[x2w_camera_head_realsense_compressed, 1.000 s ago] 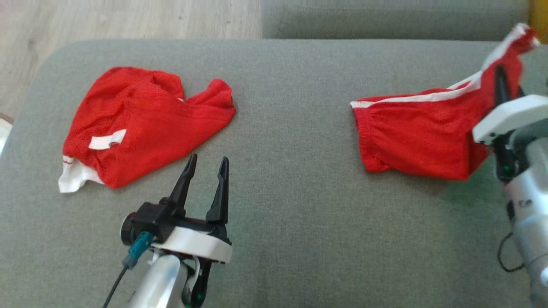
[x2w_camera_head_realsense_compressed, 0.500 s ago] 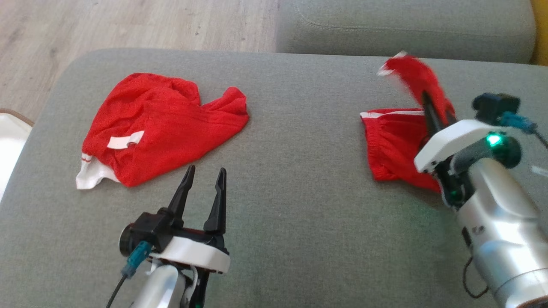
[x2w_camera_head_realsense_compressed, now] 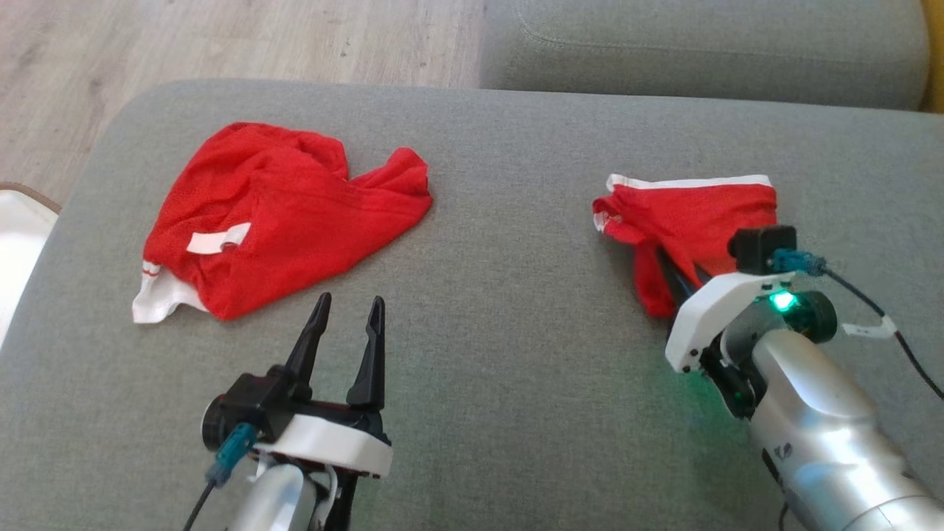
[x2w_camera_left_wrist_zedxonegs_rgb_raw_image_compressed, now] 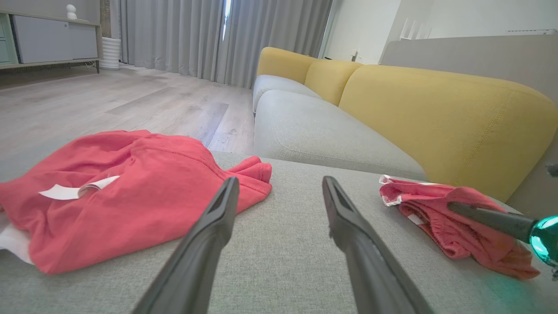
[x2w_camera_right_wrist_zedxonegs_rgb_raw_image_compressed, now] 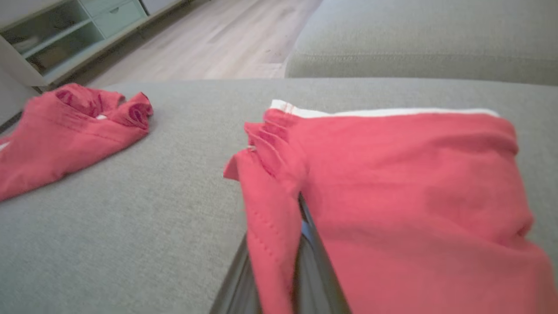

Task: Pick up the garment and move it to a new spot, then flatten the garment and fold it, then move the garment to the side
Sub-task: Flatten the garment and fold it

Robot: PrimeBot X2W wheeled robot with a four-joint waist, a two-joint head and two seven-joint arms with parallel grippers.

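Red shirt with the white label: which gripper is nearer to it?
Left. The left gripper sits open just short of the red shirt, not touching; the right gripper is far across the cushion, shut on the red shorts.

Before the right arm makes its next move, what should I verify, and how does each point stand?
1. Right gripper shut on the red shorts: ok.
2. Left gripper open and holding nothing: ok.
3. Red shorts lying flat: not ok, the cloth is bunched at the held corner.
4. Red shorts wholly on the grey cushion: ok.
5. Red shorts apart from the other red garment: ok.
6. Folded edges lined up: cannot tell, the arm hides the near side.
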